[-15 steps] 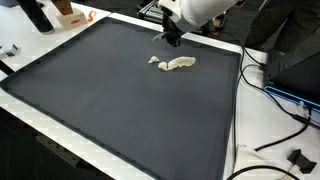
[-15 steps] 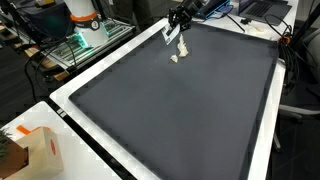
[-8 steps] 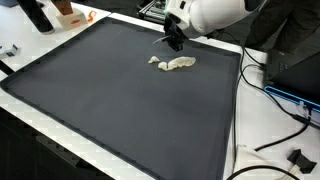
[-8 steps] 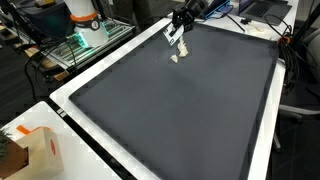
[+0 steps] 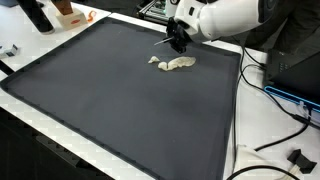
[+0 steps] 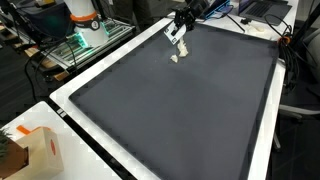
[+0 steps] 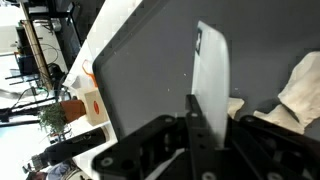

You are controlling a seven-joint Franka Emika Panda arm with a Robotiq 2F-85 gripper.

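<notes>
At the far edge of the dark mat [image 5: 100, 95], the gripper [image 5: 175, 42] is caught hovering just beyond the off-white dough [image 5: 175, 63], close above it but not touching. A flat white strip [image 7: 212, 70] is clamped between the fingers, as the wrist view makes plain, and it is seen slanting down beside them in an exterior view. Over the last second the wrist has been rolled. The arm's white body has been swung off to the right, while the fingertips have hardly been shifted at all. The off-white dough has been left exactly where it lay, shape unchanged. So the white strip is judged to be re-angled on the spot rather than carried anywhere, and nothing has been set down.
</notes>
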